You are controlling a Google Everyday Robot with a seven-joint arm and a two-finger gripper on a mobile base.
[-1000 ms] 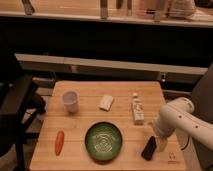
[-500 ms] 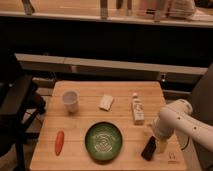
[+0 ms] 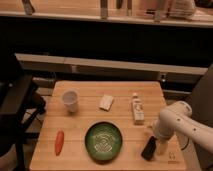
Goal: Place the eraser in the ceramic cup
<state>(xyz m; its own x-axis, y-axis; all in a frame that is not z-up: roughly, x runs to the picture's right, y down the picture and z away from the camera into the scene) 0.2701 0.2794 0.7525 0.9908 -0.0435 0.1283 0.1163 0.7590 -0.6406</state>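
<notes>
The eraser (image 3: 149, 147), a flat black block, lies near the table's front right, tilted. My gripper (image 3: 158, 145) is right over its right side, at the end of the white arm (image 3: 175, 120) that comes in from the right. The ceramic cup (image 3: 70, 101), small, white and handleless, stands upright at the table's back left, far from the gripper.
A green patterned bowl (image 3: 104, 141) sits at the front centre, left of the eraser. A small pale block (image 3: 106, 102) lies at the back centre. A small white bottle (image 3: 137, 109) lies right of it. A red-orange carrot-like thing (image 3: 59, 142) lies front left. The wooden table (image 3: 85, 90) has a dark chair at its left.
The arm has lowered slightly toward the eraser; the eraser and other things have not moved.
</notes>
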